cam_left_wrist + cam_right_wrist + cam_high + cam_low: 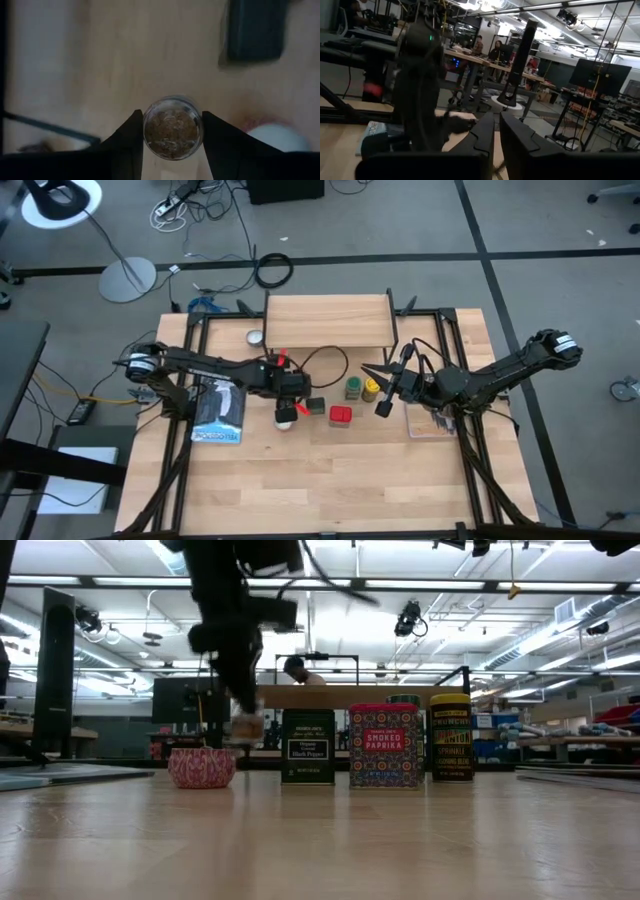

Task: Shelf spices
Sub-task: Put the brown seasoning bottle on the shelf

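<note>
Your left tool (172, 137) is pinching the small brownish jar (173, 127), one dark finger on each side of its round glass body, seen from straight above in the left wrist view. From overhead the pair sits near the middle of the tabletop (330, 480). The low view seems to show the jar well clear of the wood. Judging from this, the step in hand is carrying that jar to the shelf (327, 321). Keep the grip square across the widest part, lift straight up before you travel, and move toward twelve o'clock. Clear the shelf's front edge, then lower until the base sits flat before you let go.

The jar is clear glass, round, filled with coarse brown flakes.

The other spices stand in a loose row at three o'clock of the held jar: the black tin (316, 405), the red tin (340, 416), the green-capped jar (354, 388) and the yellow jar (371, 388). Steer your lift away from the black tin, which stands just beside the left tool.

Your right tool (383, 409) waits with fingers pressed together, holding nothing, at three o'clock of the row.
</note>
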{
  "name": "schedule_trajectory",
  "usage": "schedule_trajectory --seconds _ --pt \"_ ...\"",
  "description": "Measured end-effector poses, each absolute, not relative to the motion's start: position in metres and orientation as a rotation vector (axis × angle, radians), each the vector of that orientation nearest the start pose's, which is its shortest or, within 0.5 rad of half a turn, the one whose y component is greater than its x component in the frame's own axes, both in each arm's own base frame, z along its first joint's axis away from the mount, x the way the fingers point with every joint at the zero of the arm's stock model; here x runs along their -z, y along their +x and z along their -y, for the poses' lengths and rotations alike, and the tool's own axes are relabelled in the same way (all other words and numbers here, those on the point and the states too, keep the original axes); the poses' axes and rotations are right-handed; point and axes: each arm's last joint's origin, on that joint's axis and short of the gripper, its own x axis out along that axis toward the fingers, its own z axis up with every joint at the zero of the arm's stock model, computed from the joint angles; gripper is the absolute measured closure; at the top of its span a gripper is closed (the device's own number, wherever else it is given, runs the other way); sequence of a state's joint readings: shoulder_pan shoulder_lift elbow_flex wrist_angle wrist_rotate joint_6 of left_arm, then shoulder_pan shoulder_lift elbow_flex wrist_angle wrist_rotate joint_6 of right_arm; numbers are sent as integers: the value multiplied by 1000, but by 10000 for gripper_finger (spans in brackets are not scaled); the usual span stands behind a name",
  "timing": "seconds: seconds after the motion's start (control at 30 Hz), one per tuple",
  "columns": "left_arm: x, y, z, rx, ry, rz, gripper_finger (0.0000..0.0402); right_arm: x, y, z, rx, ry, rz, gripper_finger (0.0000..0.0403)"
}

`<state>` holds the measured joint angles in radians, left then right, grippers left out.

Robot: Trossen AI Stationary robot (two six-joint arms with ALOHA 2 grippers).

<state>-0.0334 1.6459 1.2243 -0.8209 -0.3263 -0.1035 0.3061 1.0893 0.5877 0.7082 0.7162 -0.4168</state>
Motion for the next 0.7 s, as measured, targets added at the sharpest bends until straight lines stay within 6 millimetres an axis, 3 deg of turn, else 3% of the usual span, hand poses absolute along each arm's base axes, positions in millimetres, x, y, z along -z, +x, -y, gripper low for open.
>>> schedule_trajectory --seconds 0.13,0.33,0.7 --pt "-257 320 6 -302 159 -1140 247 -291 224 -51 439 -309 93 373" --pt "-311 315 16 -262 203 -987 247 -291 224 -51 439 -312 92 372" --pt "-419 277 55 -53 424 -608 247 -290 224 -51 438 -319 82 372"
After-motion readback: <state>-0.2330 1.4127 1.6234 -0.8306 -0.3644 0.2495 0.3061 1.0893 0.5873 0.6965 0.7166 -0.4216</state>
